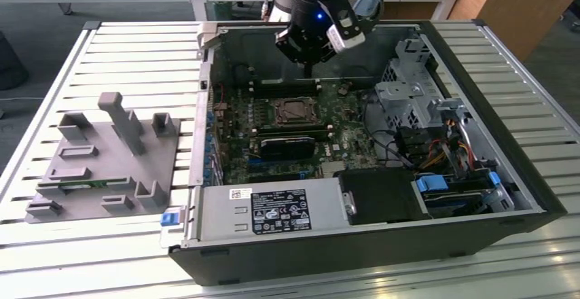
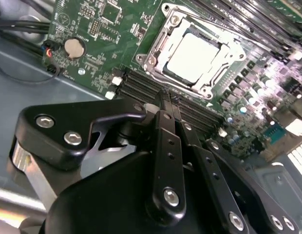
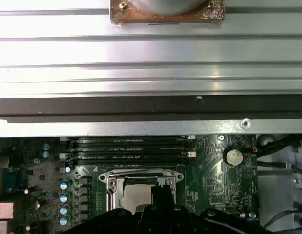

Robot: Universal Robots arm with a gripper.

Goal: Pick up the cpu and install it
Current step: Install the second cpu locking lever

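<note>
Your cpu [image 2: 194,56] sits flat in the socket frame [image 2: 156,58] on the green motherboard [image 2: 102,29], silvery top up; it's in both wrist views, and the socket is mid-board in the open computer case [image 1: 507,197] in the exterior view. Tool [image 2: 166,100] hangs just above the memory slots [image 2: 141,85] beside the socket, fingers pressed together w/ nothing between them, apart from the cpu. Grey fixture tray [image 1: 100,163] lies on the slatted surface [image 1: 136,47] at the exterior view's left.

A slatted silvery metal desk [image 1: 136,54] carries an open black computer case [image 1: 363,244] and, just beside it, a grey plastic holder tray [image 1: 100,170].
</note>
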